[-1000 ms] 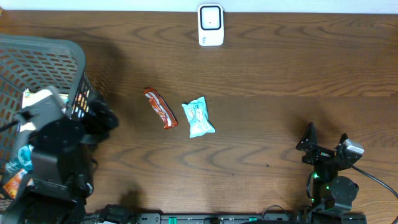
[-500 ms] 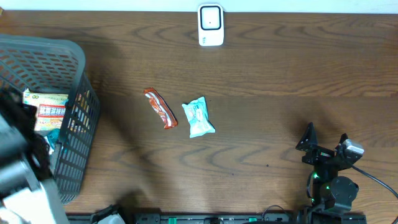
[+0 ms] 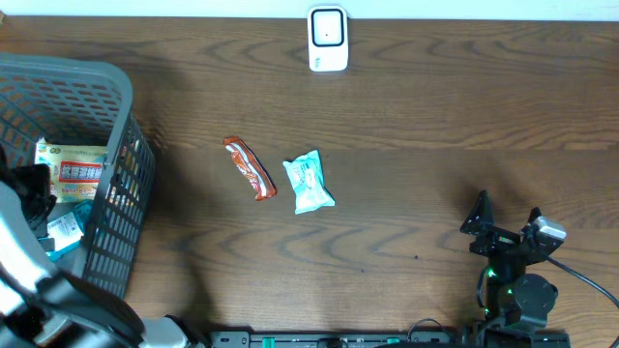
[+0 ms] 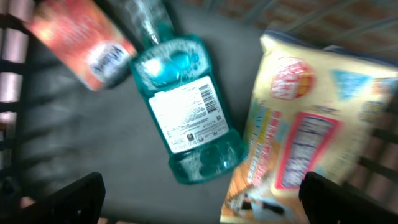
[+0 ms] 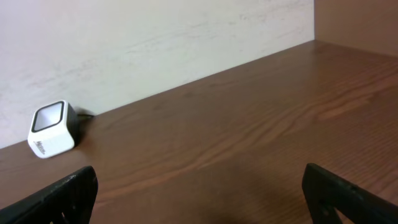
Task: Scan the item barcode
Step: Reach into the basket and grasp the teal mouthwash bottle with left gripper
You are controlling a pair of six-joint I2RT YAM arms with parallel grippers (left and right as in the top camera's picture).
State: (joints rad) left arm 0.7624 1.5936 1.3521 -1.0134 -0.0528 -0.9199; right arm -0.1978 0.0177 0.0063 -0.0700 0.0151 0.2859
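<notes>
Grey plastic basket [image 3: 116, 106] at the left end of the wooden table [image 3: 435, 116]. Inside, teal bottle [image 4: 186, 118] flat on the basket floor, white label with barcode facing up; yellow snack bag [image 4: 311, 124] just beside it, red-orange pack [image 4: 84, 43] near its cap (blurred, print unreadable). Left gripper [image 4: 202, 199] above the bottle, fingers spread wide, pinching nothing. Mid-table on bare wood: red bar [image 3: 250, 167] near pale blue packet [image 3: 309, 183], not touching. White scanner [image 3: 328, 39] upright at the far edge, centre. Right gripper [image 3: 505, 215] raised at front right, well apart from everything, fingers spread wide, empty.
</notes>
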